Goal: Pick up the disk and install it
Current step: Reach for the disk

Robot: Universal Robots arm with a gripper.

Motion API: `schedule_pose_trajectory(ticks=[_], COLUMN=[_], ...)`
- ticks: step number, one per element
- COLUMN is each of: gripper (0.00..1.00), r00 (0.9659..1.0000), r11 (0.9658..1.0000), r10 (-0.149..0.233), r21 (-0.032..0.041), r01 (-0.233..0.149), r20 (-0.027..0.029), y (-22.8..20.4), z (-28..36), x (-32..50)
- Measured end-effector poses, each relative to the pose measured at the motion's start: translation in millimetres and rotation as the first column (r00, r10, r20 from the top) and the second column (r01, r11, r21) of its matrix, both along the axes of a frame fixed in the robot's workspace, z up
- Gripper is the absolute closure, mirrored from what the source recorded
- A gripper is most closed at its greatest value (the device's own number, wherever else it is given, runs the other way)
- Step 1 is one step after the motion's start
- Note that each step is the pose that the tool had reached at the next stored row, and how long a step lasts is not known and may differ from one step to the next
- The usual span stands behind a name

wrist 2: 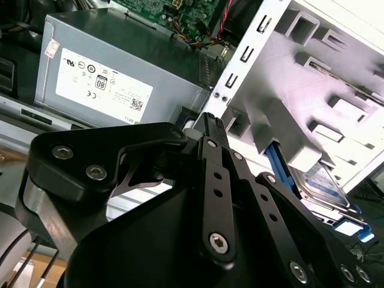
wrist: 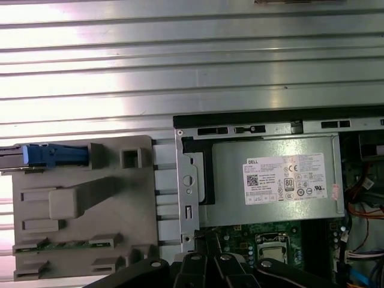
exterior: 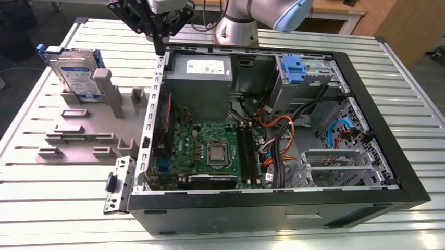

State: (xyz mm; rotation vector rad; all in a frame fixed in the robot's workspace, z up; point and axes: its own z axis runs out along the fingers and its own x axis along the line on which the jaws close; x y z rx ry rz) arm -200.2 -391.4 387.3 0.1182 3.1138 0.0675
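Hovering spot: the arm [exterior: 240, 23] enters at the top of the exterior view and hangs its jaws over the rim of the open computer case [exterior: 278, 205], upper middle of the frame, a little left of centre.
Jaws: drawn together to a narrow point with nothing between them. The fingertips [exterior: 161, 47] point down at the case's metal edge; I cannot tell whether they touch it.
Disk: the disk [exterior: 73, 73] stands on its edge in a slot of the grey holder [exterior: 76, 133], upper left of the exterior view. Its white and blue label faces the camera and blue rails run along its sides. It is outside the case and apart from the jaws.
Disk from the wrist: edge-on in the first wrist view [wrist: 54, 156], label side showing in the second wrist view [wrist 2: 321, 180].
Holder: a flat grey block with posts and slots, lying on the ribbed metal table [exterior: 41, 208] just beside the case, on the exterior view's left.
Power box: a grey metal box with a white sticker [exterior: 201, 70] sits in the case's upper left corner, near the fingertips, and shows in both wrist views.
Board: a green circuit board [exterior: 208, 148] lies flat in the middle of the case.
Cage: a metal cage with a blue latch [exterior: 292, 67] sits at the case's upper right.
Cables: orange and black wires [exterior: 278, 125] run between the board and the cage.
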Motion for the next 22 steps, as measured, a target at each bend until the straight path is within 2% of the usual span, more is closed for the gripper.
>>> schedule_pose_trajectory(ticks=[5, 15, 18, 22], gripper=[0.89, 0.89, 0.89, 0.89], r00=[1.0, 1.0, 1.0, 1.0], r11=[1.0, 1.0, 1.0, 1.0], r10=[0.0, 0.0, 0.0, 0.0], r21=[0.0, 0.0, 0.0001, 0.0], r01=[0.0, 0.0, 0.0, 0.0], r20=[-0.0001, 0.0, -0.0017, -0.0076], y=[1.1, 5.7, 5.9, 6.8], z=[-0.4, -1.1, -1.5, -1.7], x=[-2.1, -12.3, -14.2, -19.5])
